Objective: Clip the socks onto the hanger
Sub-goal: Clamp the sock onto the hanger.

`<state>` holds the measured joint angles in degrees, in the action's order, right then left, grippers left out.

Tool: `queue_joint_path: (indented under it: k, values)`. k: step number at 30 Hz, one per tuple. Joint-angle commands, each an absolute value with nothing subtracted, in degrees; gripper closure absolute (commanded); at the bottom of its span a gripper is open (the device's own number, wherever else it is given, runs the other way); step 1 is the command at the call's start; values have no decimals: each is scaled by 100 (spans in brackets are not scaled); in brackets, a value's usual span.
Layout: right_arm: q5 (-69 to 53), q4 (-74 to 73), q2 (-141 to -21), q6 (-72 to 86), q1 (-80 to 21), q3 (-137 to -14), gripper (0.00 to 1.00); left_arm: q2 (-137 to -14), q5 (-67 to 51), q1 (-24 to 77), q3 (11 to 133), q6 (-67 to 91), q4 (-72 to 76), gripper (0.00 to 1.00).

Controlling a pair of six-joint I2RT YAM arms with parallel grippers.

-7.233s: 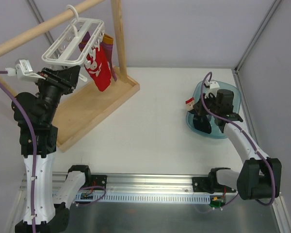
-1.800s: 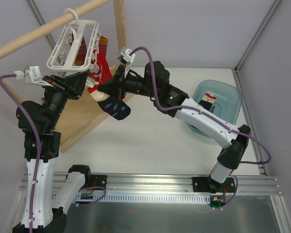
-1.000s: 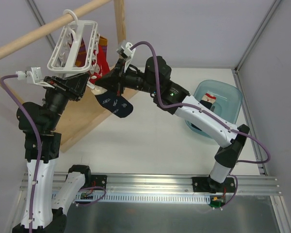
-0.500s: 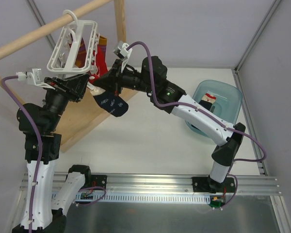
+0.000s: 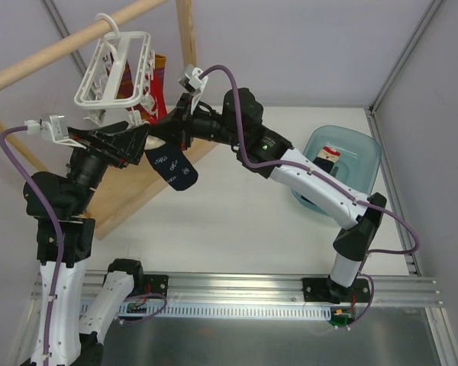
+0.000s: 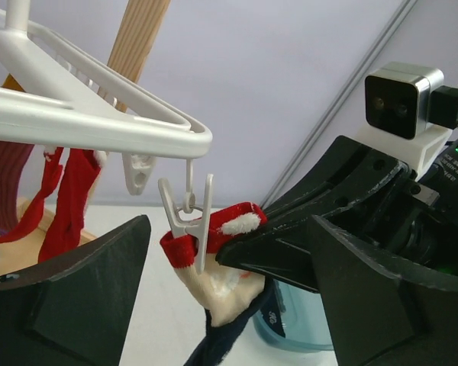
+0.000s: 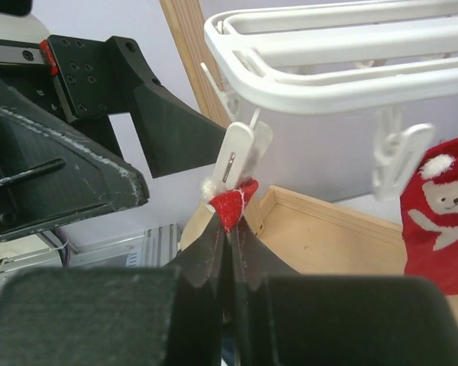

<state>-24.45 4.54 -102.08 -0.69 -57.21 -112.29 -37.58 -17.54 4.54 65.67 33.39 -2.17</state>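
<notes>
The white hanger [image 5: 116, 67] hangs by its hook from the wooden rod. One navy sock [image 5: 172, 168] dangles below it, its red-and-white cuff [image 6: 214, 226] pinched by a white clip [image 6: 188, 219] at the hanger's corner. My right gripper [image 7: 230, 227] is shut on that cuff just beside the clip. My left gripper [image 5: 132, 138] is open, its fingers [image 6: 76, 297] standing wide on either side of clip and cuff, touching neither. The other navy sock [image 5: 328, 159] lies in the teal bin.
Red socks [image 7: 443, 221] and a striped sock hang on the hanger's far clips. The wooden frame's base tray [image 5: 149, 171] and upright post [image 5: 188, 53] stand under and behind the hanger. The teal bin [image 5: 366, 149] sits at the right.
My left gripper has opened wide and let go of the clip, which now bites the sock's cuff. The right gripper stays shut on the cuff, moved up from the bin to the hanger.
</notes>
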Motion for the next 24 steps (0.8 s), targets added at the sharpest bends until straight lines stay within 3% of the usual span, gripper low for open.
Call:
queue_joint_path:
  k: [1, 5, 8, 15, 24]
  values:
    - [-2330, 458, -10064, -105, -5695, -11382, 98, -3700, -1653, 483, 6767, 3261, -158, 14]
    - [-2118, 71, -10072, -9, -5529, -11461, 94, -3823, -1249, 483, 7206, 3191, -868, 3]
    - [-2083, 26, -10072, 219, -5432, -11461, 94, -3911, -1002, 483, 7645, 3155, -1633, 1]
    - [-2004, -255, -10230, 96, -5326, -11645, 99, -4253, -397, 483, 8805, 3024, -3198, 1]
    - [-2100, -299, -10099, 307, -4984, -11628, 99, -4956, -448, 475, 9078, 2691, -3296, 7]
